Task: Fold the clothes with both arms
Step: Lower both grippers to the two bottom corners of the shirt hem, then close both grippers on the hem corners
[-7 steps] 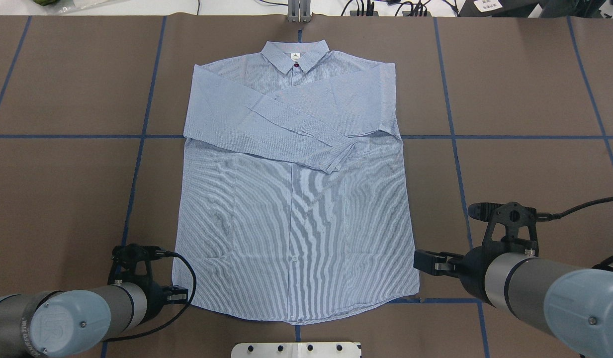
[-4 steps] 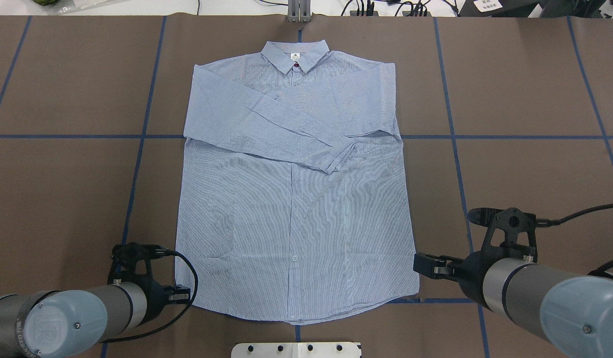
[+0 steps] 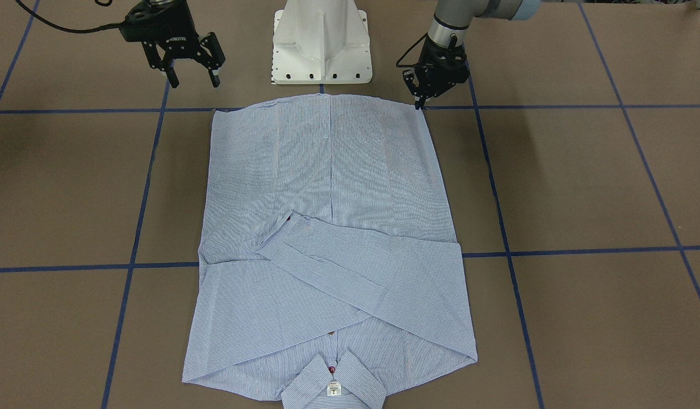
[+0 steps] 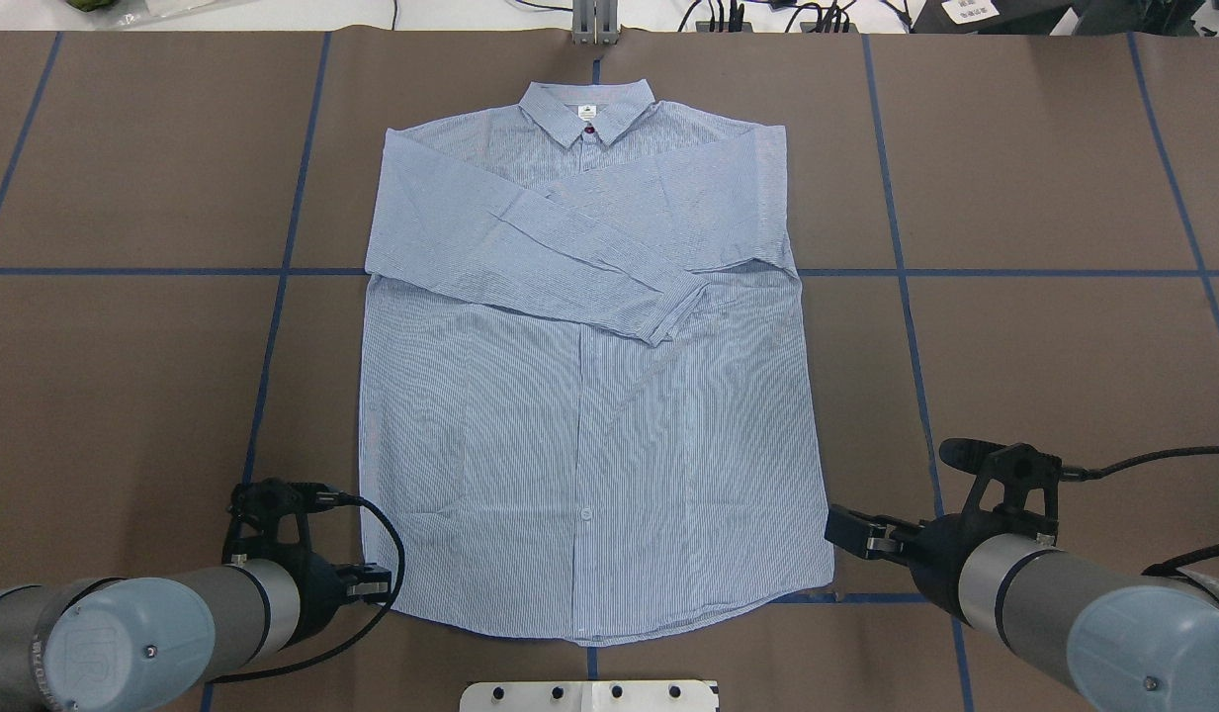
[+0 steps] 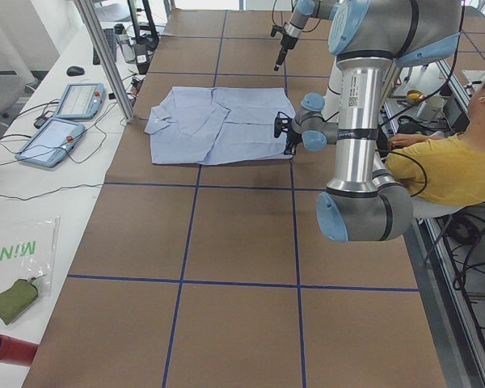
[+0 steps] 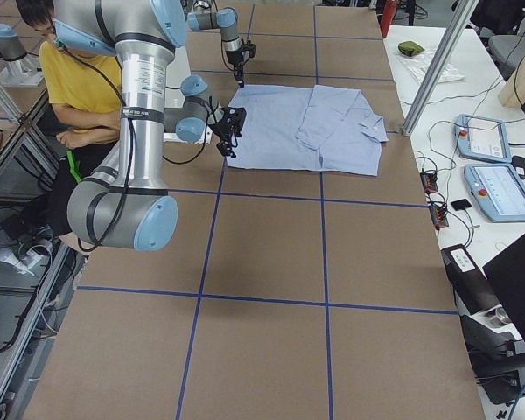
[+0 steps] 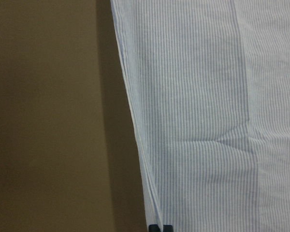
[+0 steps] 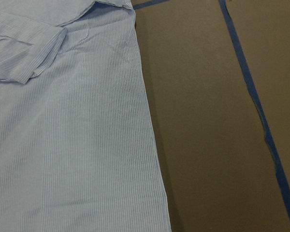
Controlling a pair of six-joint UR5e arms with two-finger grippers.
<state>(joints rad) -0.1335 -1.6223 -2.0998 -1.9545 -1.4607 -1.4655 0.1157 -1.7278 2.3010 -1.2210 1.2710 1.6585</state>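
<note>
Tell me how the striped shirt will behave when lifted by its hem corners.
Likely floppy: the shirt lies flat with soft creases, its sleeves folded limp across the chest, so the hem should sag between lifted corners. Probably light, as the cloth looks thin. It may drag along the smooth brown table cover.

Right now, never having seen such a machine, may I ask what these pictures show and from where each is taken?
The robot has a left arm and a right arm at a brown table. One camera looks from behind the robot, one faces it, two stand at the table's ends, and one sits on each wrist. A light blue striped shirt lies flat, sleeves folded across its chest. The left gripper looks shut on a hem corner; the right gripper is open, holding nothing.
</note>
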